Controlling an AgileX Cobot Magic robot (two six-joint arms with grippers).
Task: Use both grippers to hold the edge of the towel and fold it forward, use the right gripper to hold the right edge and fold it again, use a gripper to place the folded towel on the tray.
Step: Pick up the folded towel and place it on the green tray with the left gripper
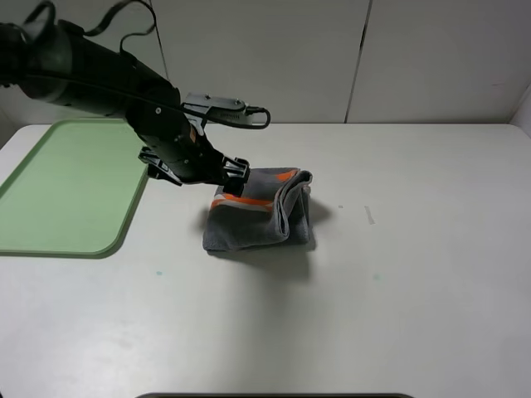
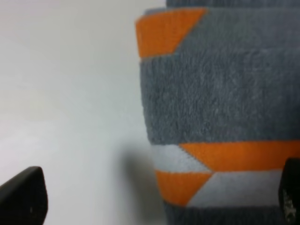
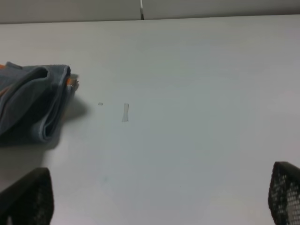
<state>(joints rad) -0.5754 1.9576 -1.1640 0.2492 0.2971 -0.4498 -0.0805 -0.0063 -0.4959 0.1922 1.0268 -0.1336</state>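
The towel (image 1: 261, 220) lies folded into a small thick bundle in the middle of the table, dark grey with orange and pale bands showing on top. Its stacked folded edges (image 1: 294, 203) face right. My left gripper (image 1: 199, 174) hovers over the towel's back left corner with its jaws wide apart and nothing between them. In the left wrist view the towel (image 2: 220, 93) fills the right half of the frame, and the left gripper (image 2: 157, 201) straddles its side. The right gripper (image 3: 156, 197) is open over bare table, well away from the towel (image 3: 28, 103). The pale green tray (image 1: 66, 191) sits at the left.
The white table (image 1: 398, 274) stretches to the right and front of the towel. A small pale mark (image 1: 369, 215) lies right of the towel. A white panelled wall (image 1: 357, 58) stands behind the table. The right arm is outside the exterior high view.
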